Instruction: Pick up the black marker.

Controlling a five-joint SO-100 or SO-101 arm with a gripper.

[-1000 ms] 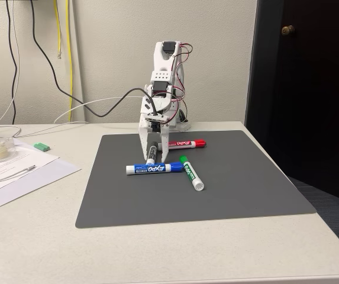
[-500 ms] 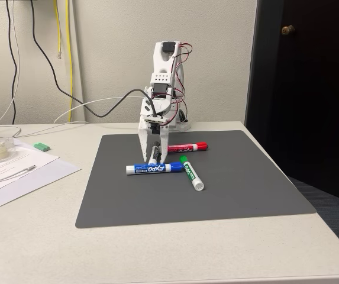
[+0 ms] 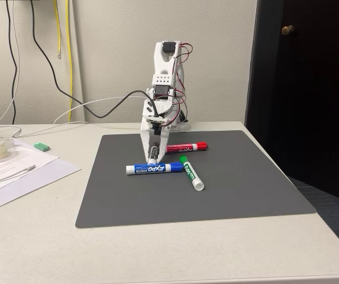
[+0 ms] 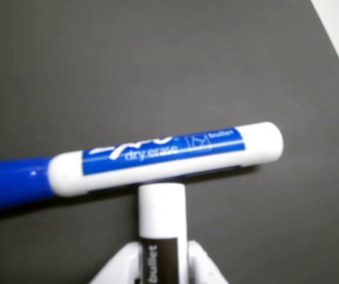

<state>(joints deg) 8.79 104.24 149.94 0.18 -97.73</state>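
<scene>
The jaws (image 4: 160, 269) are squeezing the black marker (image 4: 161, 222). In the wrist view, its white end is pointing to 12 o'clock, almost touching the blue marker (image 4: 157, 157), which is lying across the gray mat (image 3: 228, 183).

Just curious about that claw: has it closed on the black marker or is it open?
Closed: in the wrist view the end effector hugs both sides of the black marker.

- Slim white-barrelled dry-erase marker with a black label band (image 4: 161, 236), lying flat on the mat, clamped between the white gripper (image 4: 160, 263) fingers.
- White butt end poking out just beyond the fingertips.
</scene>
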